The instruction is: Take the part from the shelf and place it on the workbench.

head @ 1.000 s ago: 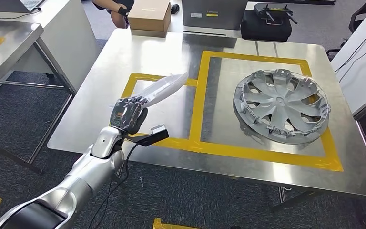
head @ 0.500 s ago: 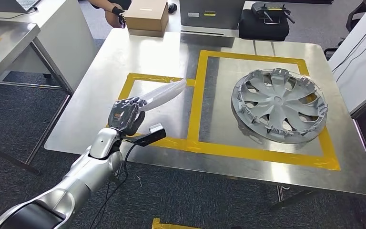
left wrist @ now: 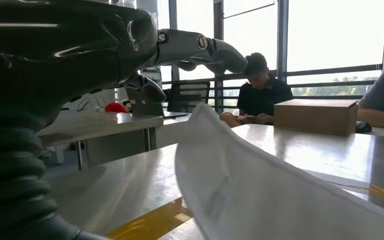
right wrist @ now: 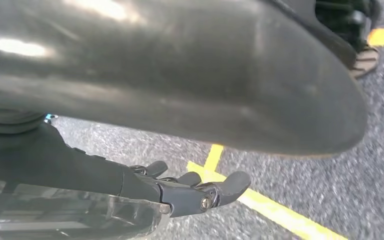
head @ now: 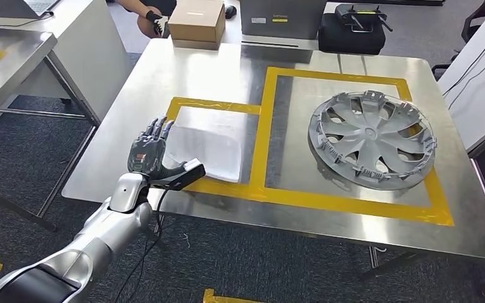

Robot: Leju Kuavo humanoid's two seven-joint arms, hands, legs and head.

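Head view, left hand (head: 148, 151) with fingers spread wide, holding nothing, white bagged part (head: 207, 142) flat on the workbench (head: 132, 95) just right of the fingertips, right hand (right wrist: 190, 192) fingers open and extended, nothing in them.

The part (head: 207, 142) lies on the workbench (head: 164, 76), left of the wheel cover (head: 372, 139).
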